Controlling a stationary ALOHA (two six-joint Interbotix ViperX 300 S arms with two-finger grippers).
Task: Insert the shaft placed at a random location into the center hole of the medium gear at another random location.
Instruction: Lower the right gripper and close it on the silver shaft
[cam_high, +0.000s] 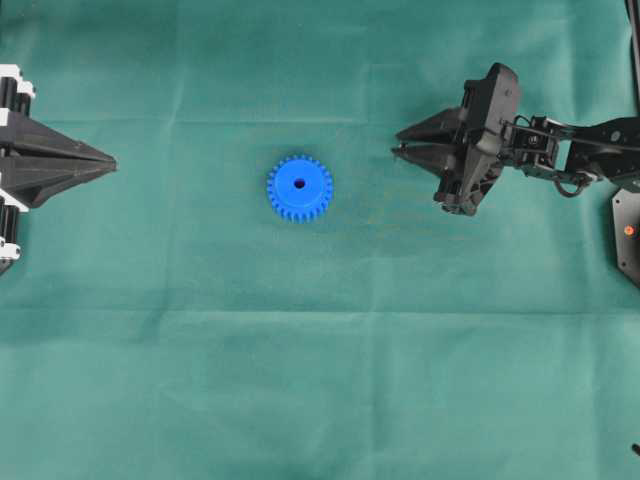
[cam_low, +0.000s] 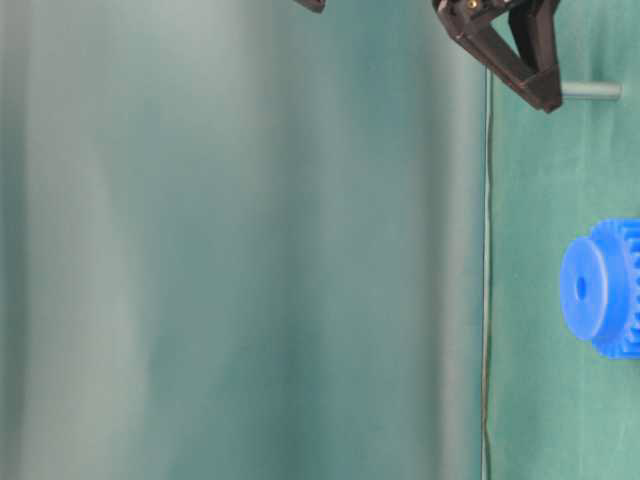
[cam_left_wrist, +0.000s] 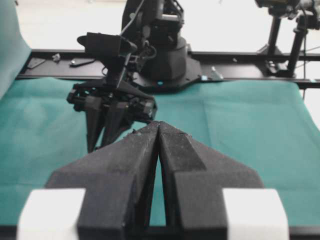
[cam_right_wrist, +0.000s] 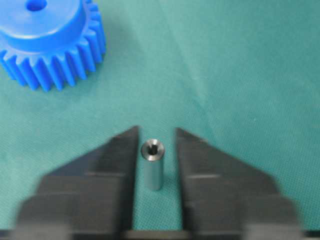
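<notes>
In the right wrist view, the right gripper (cam_right_wrist: 156, 145) frames a short silvery-grey metal shaft (cam_right_wrist: 152, 164) that stands upright on the green cloth (cam_right_wrist: 240, 85) between its two black fingers (cam_right_wrist: 115, 155). The fingers sit just beside the shaft on either side, and a thin strip of cloth shows along each flank, so they bracket the pin without visibly clamping it. Farther off, to the left in that view, lies the bright blue plastic toothed gear (cam_right_wrist: 47, 42), flat on the cloth, its small round center hole (cam_right_wrist: 36, 6) facing up and unfilled. From overhead, the gear (cam_high: 300, 187) rests near the middle of the cloth, well apart from both arms; the right gripper (cam_high: 398, 150) points at it from the right. The left gripper (cam_high: 112, 160) hangs at the left edge, its fingers pressed together, holding nothing.
</notes>
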